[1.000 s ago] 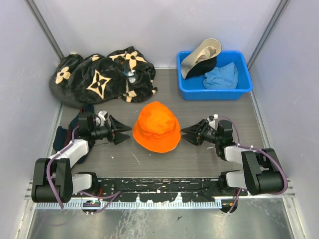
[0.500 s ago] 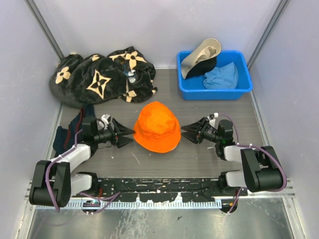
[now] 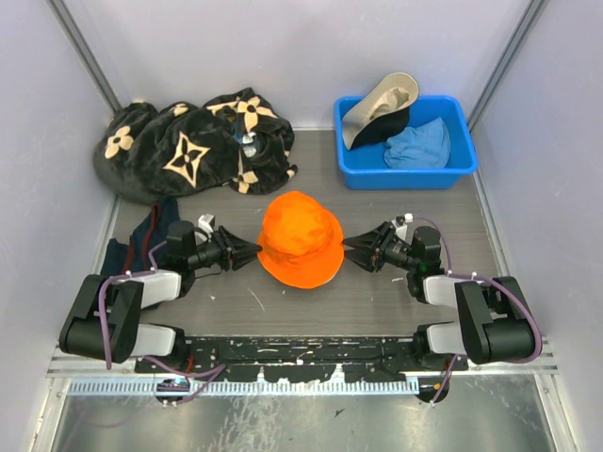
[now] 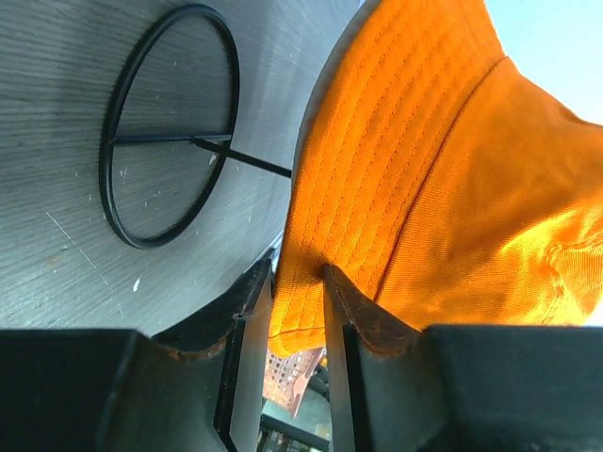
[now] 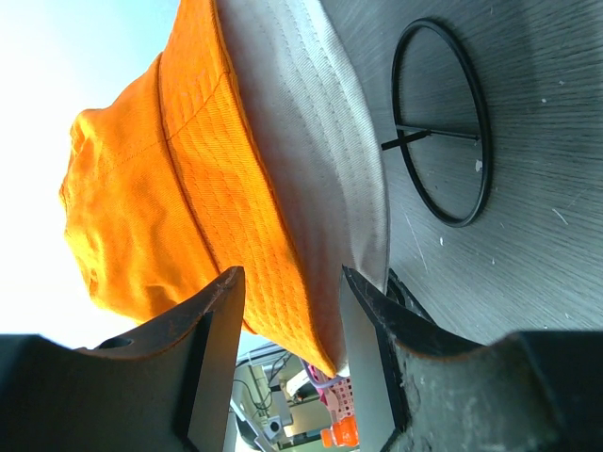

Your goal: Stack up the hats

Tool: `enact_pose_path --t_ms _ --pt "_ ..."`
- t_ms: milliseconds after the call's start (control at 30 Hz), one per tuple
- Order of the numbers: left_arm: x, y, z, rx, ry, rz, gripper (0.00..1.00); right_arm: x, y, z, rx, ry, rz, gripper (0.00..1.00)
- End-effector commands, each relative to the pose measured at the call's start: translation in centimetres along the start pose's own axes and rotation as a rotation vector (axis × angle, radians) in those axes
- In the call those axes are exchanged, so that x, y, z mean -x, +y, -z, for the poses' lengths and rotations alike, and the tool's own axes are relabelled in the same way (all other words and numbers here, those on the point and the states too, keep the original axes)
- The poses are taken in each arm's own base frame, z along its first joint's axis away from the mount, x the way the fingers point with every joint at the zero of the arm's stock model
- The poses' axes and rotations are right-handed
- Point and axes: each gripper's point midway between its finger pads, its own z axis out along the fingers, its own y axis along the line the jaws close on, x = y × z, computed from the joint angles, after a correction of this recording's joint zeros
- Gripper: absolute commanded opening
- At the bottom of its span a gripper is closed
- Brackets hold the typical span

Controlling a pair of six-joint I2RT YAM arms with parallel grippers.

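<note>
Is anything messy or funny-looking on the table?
Yes. In the blue bin, the beige hat stands tipped up on edge instead of lying flat, and the light blue hat beside it is crumpled. The orange hat sits crown-up.

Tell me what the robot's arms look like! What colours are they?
The left arm and right arm are chunky black blocks joined by white-grey tubes, with purple cables looping along them. The left end effector and right end effector each have two black pointy fingers, like a beak, with rusty-brown scuffs on the edges.
</note>
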Motion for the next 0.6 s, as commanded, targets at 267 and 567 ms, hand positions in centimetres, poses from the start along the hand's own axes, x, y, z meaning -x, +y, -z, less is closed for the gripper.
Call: enact_pose_path --t_ms 267,567 --pt "1.0 1.3 -0.8 0.073 -0.011 -0.061 0.16 0.0 1.0 0.0 0.035 0.004 0.064 0.51" --pt "1.3 0.8 -1.2 0.07 0.004 -0.063 0.16 1.4 2.8 -1.0 0.077 0.002 0.122 0.51"
